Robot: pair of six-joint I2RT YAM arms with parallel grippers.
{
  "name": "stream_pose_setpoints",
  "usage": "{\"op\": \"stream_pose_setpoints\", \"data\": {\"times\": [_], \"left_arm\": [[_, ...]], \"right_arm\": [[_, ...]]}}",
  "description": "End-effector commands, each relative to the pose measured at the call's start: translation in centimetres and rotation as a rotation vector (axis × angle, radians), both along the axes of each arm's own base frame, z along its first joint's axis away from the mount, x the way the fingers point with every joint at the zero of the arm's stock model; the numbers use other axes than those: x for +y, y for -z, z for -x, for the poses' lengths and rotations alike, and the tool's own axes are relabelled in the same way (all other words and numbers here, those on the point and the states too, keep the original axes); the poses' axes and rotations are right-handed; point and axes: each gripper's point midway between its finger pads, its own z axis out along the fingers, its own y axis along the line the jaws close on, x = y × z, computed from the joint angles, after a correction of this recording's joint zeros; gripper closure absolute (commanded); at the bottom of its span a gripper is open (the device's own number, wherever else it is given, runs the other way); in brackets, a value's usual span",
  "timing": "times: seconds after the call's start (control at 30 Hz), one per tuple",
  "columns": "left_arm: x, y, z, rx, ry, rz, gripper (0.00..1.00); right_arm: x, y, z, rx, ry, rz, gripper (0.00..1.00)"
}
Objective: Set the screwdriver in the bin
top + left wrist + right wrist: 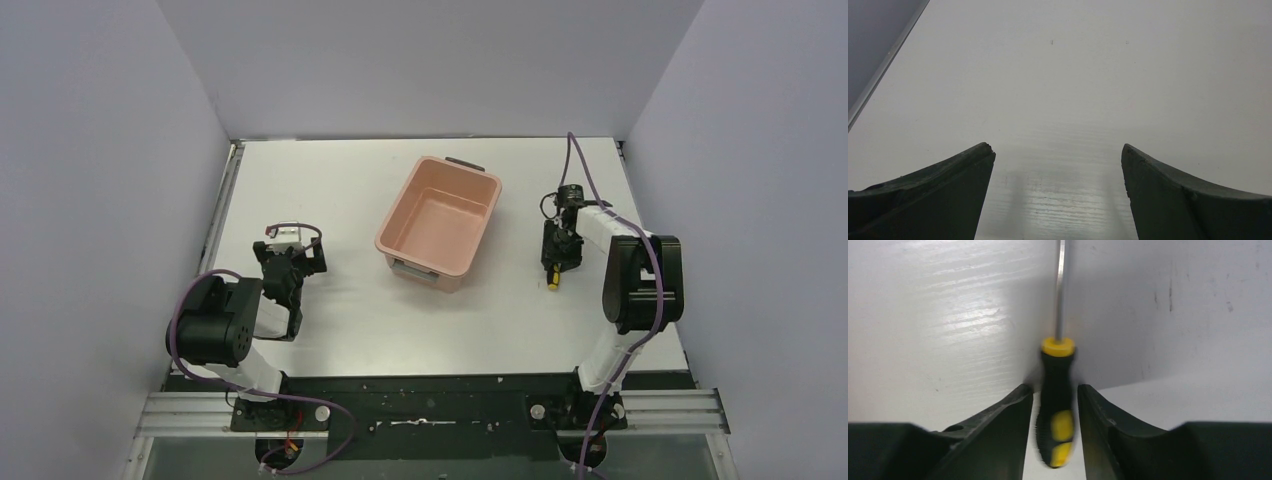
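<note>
Overhead, right of centre, the screwdriver (pixel 1055 405) lies on the table (pixel 330 180) beside the bin (pixel 402 200). The right gripper (pixel 1055 387) narrowly flanks its handle, contact unclear. The left gripper (pixel 1057 150) gapes wide.

Pink bin (pixel 430 268) mid-table, R gripper (pixel 553 263) over screwdriver (pixel 551 287), L gripper (pixel 291 262) far left

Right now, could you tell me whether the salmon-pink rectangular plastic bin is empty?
Empty: in the top view the bin shows only bare pink floor.
</note>
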Motion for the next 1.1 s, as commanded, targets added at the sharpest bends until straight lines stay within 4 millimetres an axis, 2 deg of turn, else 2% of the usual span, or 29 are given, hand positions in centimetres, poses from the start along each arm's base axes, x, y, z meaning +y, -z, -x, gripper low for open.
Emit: {"op": "stream_pose_setpoints", "data": {"times": [0.0, 0.07, 0.13, 0.23, 0.37, 0.43, 0.53, 0.6, 0.63, 0.67, 0.7, 0.73, 0.8, 0.83, 0.93, 1.07], "left_arm": [[-0.1, -1.3, -0.6, -0.047, 0.004, 0.007, 0.03], [-0.1, -1.3, -0.6, -0.045, 0.004, 0.007, 0.03], [-0.1, -1.3, -0.6, -0.046, 0.004, 0.007, 0.03], [-0.1, -1.3, -0.6, -0.046, 0.004, 0.006, 0.03], [-0.1, -1.3, -0.6, -0.045, 0.004, 0.007, 0.03], [-0.1, -1.3, -0.6, -0.047, 0.005, 0.007, 0.03], [-0.1, -1.3, -0.6, -0.046, 0.004, 0.007, 0.03], [-0.1, -1.3, -0.6, -0.045, 0.004, 0.007, 0.03], [-0.1, -1.3, -0.6, -0.045, 0.004, 0.006, 0.03], [0.0, -1.3, -0.6, -0.046, 0.004, 0.008, 0.03], [-0.1, -1.3, -0.6, -0.047, 0.003, 0.008, 0.03], [0.0, -1.3, -0.6, -0.046, 0.002, 0.006, 0.03], [0.0, -1.3, -0.6, -0.047, 0.004, 0.007, 0.03], [0.0, -1.3, -0.6, -0.045, 0.002, 0.007, 0.03], [-0.1, -1.3, -0.6, -0.045, 0.004, 0.007, 0.03], [-0.1, -1.3, -0.6, -0.046, 0.005, 0.007, 0.03]], "right_arm": [[-0.9, 1.2, -0.3, -0.008, -0.002, 0.045, 0.77], [-1.2, 0.1, -0.8, -0.009, -0.004, 0.061, 1.0], [-1.4, -2.3, -1.7, -0.033, -0.003, 0.073, 1.0], [-1.4, -7.7, -3.4, -0.128, 0.021, 0.068, 1.0], [-1.5, -15.0, -4.2, -0.237, 0.089, 0.081, 1.0], [-0.9, -18.1, -4.8, -0.307, 0.115, 0.053, 1.0], [1.9, -21.2, -5.6, -0.392, 0.122, -0.023, 1.0], [5.2, -22.8, -6.3, -0.443, 0.078, -0.064, 1.0], [7.5, -23.7, -6.7, -0.477, 0.046, -0.092, 1.0], [9.8, -24.3, -7.0, -0.502, 0.012, -0.124, 1.0], [13.4, -24.9, -7.0, -0.528, -0.053, -0.163, 1.0], [16.0, -25.3, -7.0, -0.542, -0.098, -0.189, 1.0], [20.5, -25.5, -6.6, -0.556, -0.177, -0.23, 1.0], [22.1, -25.5, -6.5, -0.559, -0.205, -0.239, 1.0], [24.9, -23.8, -6.3, -0.532, -0.241, -0.244, 1.0], [26.9, -19.0, -5.6, -0.464, -0.26, -0.235, 1.0]]}}
